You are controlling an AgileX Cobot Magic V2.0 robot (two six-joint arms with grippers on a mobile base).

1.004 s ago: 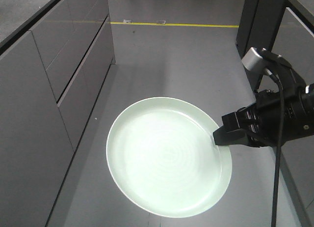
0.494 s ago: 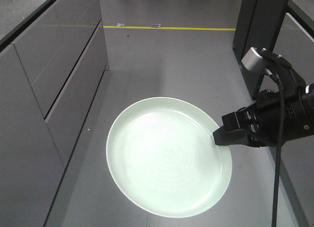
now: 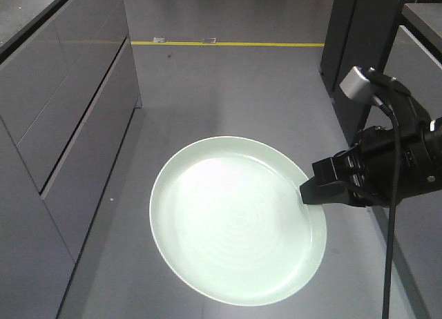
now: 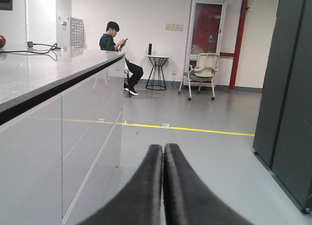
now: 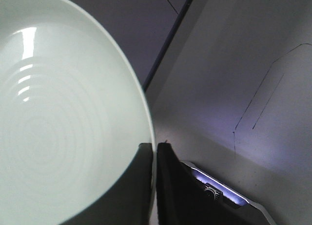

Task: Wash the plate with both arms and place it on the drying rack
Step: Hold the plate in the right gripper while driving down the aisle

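Jaws on your right gripper (image 3: 312, 192) pinch the plate (image 3: 231, 253) by its right rim; it spreads leftward from them. Your left gripper (image 4: 163, 159) is clenched empty, away from it.

1. One pale mint-green round plate (image 3: 235, 222).
2. One black robot arm (image 3: 404, 160) in the front view, carrying one silver cylindrical part (image 3: 357, 83) and one black cable (image 3: 389, 229).
3. Two grippers across the wrist views: the left gripper (image 4: 163, 147) with two black fingers (image 4: 146, 186), and the right gripper (image 5: 155, 146) with two as well.
4. One yellow floor line (image 3: 228, 43).
5. One seated dark-clothed person (image 4: 114, 45), one cream armchair (image 4: 202, 69) and one small round black wire-legged table (image 4: 156, 69).
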